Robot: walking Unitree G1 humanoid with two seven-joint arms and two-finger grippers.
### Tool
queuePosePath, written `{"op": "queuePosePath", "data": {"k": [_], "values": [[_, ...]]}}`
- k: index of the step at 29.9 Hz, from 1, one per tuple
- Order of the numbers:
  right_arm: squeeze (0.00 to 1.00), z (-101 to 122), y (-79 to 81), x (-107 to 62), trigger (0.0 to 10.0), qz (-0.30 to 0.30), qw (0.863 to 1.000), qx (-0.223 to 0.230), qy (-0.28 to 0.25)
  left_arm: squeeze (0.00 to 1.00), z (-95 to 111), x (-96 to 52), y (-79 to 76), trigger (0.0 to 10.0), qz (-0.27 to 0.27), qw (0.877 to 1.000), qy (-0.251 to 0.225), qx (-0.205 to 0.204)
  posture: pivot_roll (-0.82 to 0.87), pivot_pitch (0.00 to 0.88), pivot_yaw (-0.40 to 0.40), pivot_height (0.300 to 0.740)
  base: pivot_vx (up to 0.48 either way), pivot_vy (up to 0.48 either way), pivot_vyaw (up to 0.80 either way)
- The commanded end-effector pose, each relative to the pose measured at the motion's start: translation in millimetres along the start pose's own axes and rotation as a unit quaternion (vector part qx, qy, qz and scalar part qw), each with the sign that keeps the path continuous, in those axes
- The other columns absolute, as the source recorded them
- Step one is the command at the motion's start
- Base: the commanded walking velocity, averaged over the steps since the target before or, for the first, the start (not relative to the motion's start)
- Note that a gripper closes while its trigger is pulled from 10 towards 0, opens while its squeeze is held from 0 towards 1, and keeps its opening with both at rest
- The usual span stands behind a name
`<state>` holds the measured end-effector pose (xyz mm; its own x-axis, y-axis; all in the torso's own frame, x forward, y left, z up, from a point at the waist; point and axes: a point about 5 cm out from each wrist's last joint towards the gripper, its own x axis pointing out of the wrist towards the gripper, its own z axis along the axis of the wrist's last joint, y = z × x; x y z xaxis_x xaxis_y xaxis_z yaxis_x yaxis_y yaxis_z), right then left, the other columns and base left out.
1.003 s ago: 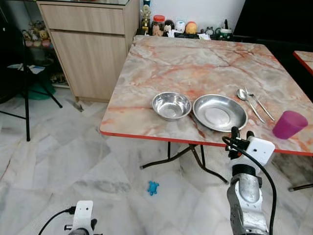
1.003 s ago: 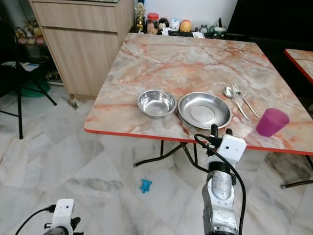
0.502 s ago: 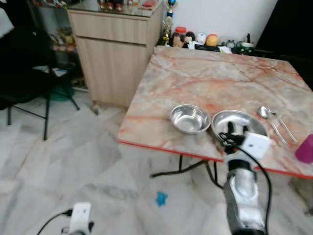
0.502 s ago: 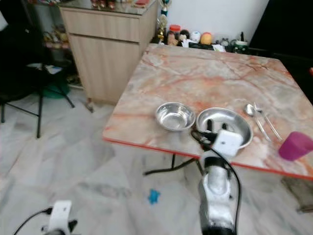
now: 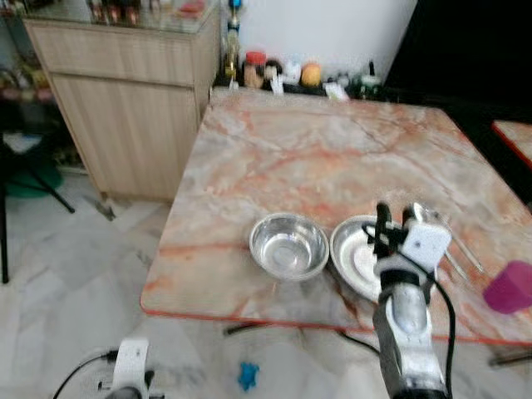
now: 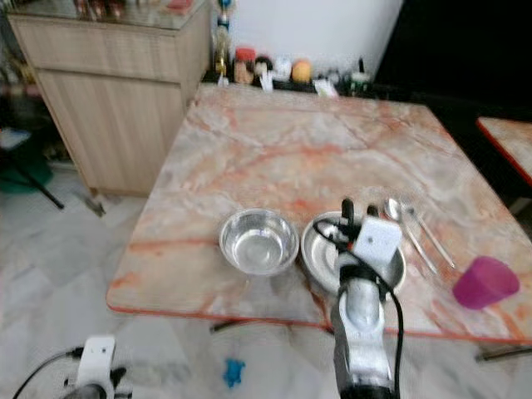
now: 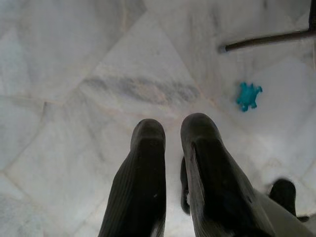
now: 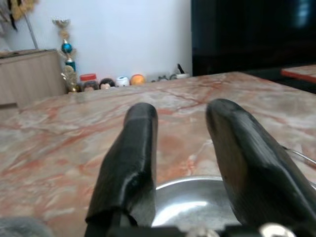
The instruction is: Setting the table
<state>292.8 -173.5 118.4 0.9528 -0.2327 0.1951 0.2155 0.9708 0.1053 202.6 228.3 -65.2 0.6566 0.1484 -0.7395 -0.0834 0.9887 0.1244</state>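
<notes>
Right gripper (image 5: pixel 392 218) has risen over the steel plate (image 5: pixel 359 253), fingers parted, empty; plate at bench's (image 5: pixel 274 150) 5 o'clock. Approach step; next, lower and grip the rim. Left gripper (image 7: pixel 170 148) idle.

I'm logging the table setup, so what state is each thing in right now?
Bowl: upright, empty, on table.
Plate: flat on table beside bowl, empty.
Spoon and fork: lying side by side right of the plate.
Purple cup: tilted near the table's edge.
Right gripper: open over the plate.
Left gripper: hanging idle above the floor.
</notes>
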Motion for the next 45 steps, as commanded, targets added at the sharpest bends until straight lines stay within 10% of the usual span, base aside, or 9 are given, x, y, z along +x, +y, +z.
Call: {"op": "queuePosePath", "data": {"k": [1, 15, 17, 18, 20, 31, 32, 33, 45], "values": [[0.00, 0, -12.4, -5.0, 10.0, -0.024, 1.000, 0.005, 0.009, 0.00, -9, -1.3, -6.9, 10.0, -0.007, 1.000, 0.016, -0.002, 0.10, 0.000, -0.077, 0.740, 0.000, 0.000, 0.00], [0.00, -1, -34.0, -39.9, 10.0, -0.062, 0.995, 0.046, 0.061, 0.00, -11, -1.9, -7.2, 10.0, -0.008, 1.000, 0.016, 0.002, 0.08, 0.000, -0.080, 0.740, 0.000, 0.000, 0.00], [0.34, 0, -41.1, -45.3, 10.0, -0.088, 0.991, 0.072, 0.073, 0.00, -11, -2.0, -7.5, 10.0, -0.009, 1.000, 0.017, 0.004, 0.08, 0.000, -0.081, 0.740, 0.000, 0.000, 0.00], [0.94, -1, -43.4, -46.3, 10.0, -0.095, 0.989, 0.081, 0.077, 0.00, -11, -2.0, -7.5, 10.0, -0.009, 1.000, 0.017, 0.005, 0.08, 0.000, -0.080, 0.740, 0.000, 0.000, 0.00], [1.00, -1, -48.7, -47.0, 10.0, -0.110, 0.985, 0.105, 0.083, 0.00, -12, -2.0, -7.7, 10.0, -0.009, 1.000, 0.017, 0.006, 0.08, 0.000, -0.081, 0.740, 0.000, 0.000, 0.00], [1.00, -8, -62.7, -21.8, 10.0, -0.118, 0.976, 0.118, 0.137, 0.00, -8, -1.1, -8.8, 10.0, -0.011, 1.000, 0.013, 0.007, 0.09, 0.000, -0.078, 0.740, 0.000, 0.000, 0.00], [0.82, -8, -62.9, -21.2, 10.0, -0.118, 0.977, 0.113, 0.138, 0.00, -8, -1.1, -8.5, 10.0, -0.011, 1.000, 0.013, 0.007, 0.09, 0.000, -0.078, 0.740, 0.000, 0.000, 0.00], [0.00, -9, -63.2, -20.7, 10.0, -0.120, 0.976, 0.111, 0.140, 0.00, -8, -1.0, -8.1, 10.0, -0.010, 1.000, 0.013, 0.007, 0.09, 0.000, -0.077, 0.740, 0.000, 0.000, 0.00], [0.00, -20, -76.7, -26.9, 10.0, -0.106, 0.971, 0.112, 0.181, 0.00, -8, -1.4, -3.9, 10.0, -0.005, 1.000, 0.014, 0.011, 0.09, 0.000, -0.065, 0.740, 0.000, 0.000, 0.00]]}}
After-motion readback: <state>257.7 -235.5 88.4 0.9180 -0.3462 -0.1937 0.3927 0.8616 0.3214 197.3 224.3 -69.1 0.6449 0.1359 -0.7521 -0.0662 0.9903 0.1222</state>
